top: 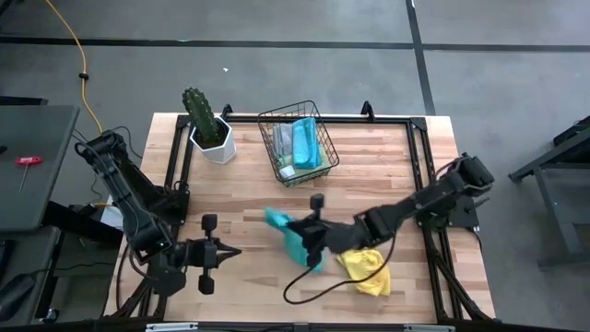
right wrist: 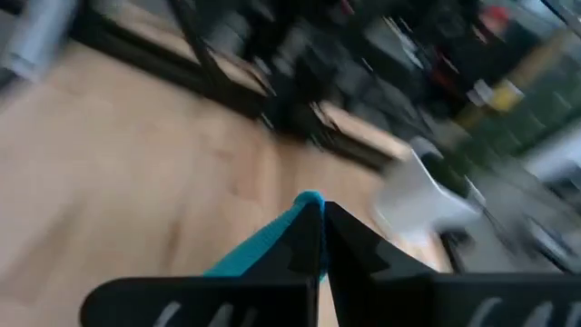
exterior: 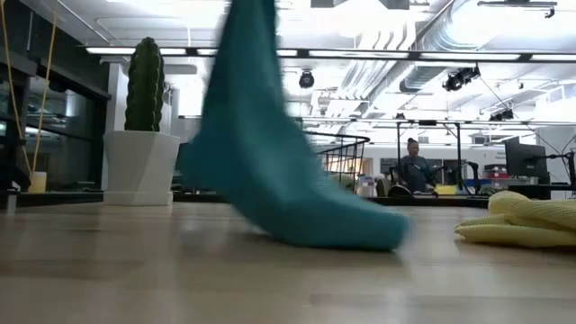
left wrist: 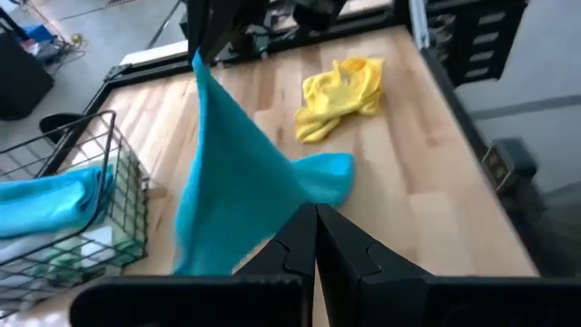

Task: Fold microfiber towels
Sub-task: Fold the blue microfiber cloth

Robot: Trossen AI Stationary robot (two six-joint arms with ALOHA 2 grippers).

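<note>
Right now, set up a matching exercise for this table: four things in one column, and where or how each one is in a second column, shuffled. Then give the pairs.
Things
1. teal towel
2. yellow towel
3. cactus
4. left gripper

States
A. stands in a white pot at the table's far left
B. shut and empty, waiting at the near left
C. lies crumpled on the table
D. pinched at one corner by the right gripper, the rest trailing to the table

Pairs: 1-D, 2-C, 3-A, 4-B

Open lab/workshop: exposed ceiling ducts (exterior: 432, 45), strip lights, concrete floor (top: 277, 23), monitors at desks.
</note>
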